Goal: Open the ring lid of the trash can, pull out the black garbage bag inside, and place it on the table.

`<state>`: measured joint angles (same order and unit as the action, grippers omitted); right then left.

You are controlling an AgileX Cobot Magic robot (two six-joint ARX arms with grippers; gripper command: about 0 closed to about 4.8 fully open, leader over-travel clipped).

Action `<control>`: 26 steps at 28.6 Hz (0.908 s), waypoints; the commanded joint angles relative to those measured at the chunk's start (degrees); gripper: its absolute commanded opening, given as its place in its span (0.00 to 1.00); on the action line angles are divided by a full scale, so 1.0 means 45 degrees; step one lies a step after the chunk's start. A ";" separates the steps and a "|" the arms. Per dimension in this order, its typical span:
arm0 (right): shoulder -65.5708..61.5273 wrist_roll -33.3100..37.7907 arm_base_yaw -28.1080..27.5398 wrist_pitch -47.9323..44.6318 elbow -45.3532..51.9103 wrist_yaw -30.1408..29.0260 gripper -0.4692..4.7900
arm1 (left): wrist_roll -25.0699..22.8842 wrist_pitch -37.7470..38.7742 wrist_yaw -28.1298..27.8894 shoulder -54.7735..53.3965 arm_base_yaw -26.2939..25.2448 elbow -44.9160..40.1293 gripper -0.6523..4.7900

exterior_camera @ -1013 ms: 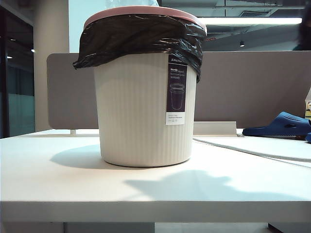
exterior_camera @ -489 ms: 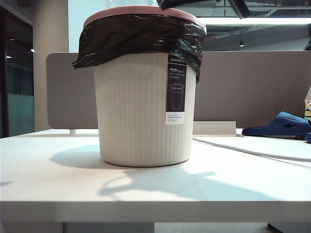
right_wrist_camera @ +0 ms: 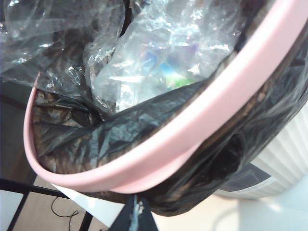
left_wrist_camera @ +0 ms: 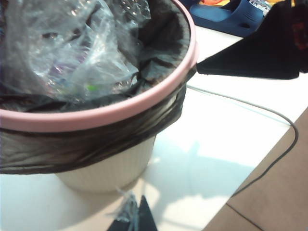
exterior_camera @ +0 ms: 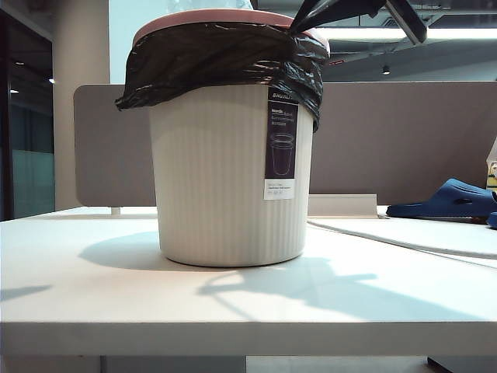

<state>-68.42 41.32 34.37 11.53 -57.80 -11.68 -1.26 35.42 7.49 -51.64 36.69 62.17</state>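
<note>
The cream-white ribbed trash can (exterior_camera: 229, 175) stands upright near the middle of the off-white counter (exterior_camera: 116, 299), its dark label facing the exterior camera. The salmon-pink ring lid (exterior_camera: 225, 15) sits on the rim, clamping the black garbage bag (exterior_camera: 221, 58), whose edge folds down over the outside of the can. Both wrist views show crumpled clear plastic (left_wrist_camera: 72, 45) filling the bag. The right claw (exterior_camera: 299, 25) comes in from the upper right of the exterior view, its dark tip just at the lid's right edge. In its own wrist view its tip (right_wrist_camera: 134, 216) looks closed on the black bag's edge. The left claw (left_wrist_camera: 137, 216) hangs beside the can, outside the rim, pressed together and empty. A blue slipper (exterior_camera: 446, 200) lies well off to the right.
</note>
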 commanded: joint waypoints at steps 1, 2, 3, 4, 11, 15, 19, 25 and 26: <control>0.0024 0.0311 -0.0131 -0.0146 -0.0068 0.0044 0.09 | 0.0039 -0.0418 0.0049 0.0034 0.0015 0.0063 0.11; 0.0015 0.0408 -0.0136 -0.0141 -0.0068 0.0053 0.09 | 0.0039 -0.0418 0.0044 0.0034 0.0015 0.0063 0.11; 0.0015 0.0452 -0.0136 -0.0141 -0.0068 0.0049 0.09 | 0.0039 -0.0418 0.0039 0.0034 0.0015 0.0063 0.11; 0.0015 0.0461 -0.0136 -0.0146 -0.0068 0.0049 0.09 | 0.0034 -0.0418 0.0044 0.0034 0.0015 0.0063 0.11; 0.0015 0.0495 -0.0155 -0.0301 -0.0068 0.0053 0.09 | 0.0029 -0.0452 0.0044 -0.0044 0.0015 0.0063 0.12; 0.0015 0.0491 -0.0155 -0.0350 -0.0068 0.0058 0.09 | -0.0063 -0.0452 0.0049 -0.0049 0.0015 0.0063 0.12; 0.0015 0.0495 -0.0155 -0.0510 -0.0068 0.0015 0.09 | -0.0063 -0.0447 0.0049 -0.0049 0.0015 0.0063 0.12; 0.0015 0.0724 -0.0155 -0.0544 -0.0068 -0.0321 0.15 | -0.0063 -0.0413 0.0049 -0.0049 0.0015 0.0063 0.12; 0.0019 0.0811 -0.0155 -0.0529 -0.0068 -0.0413 0.21 | -0.0063 -0.0403 0.0044 -0.0049 0.0015 0.0063 0.12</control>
<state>-68.49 44.07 33.69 10.13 -57.80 -12.58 -1.48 34.26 7.49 -51.99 36.69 62.17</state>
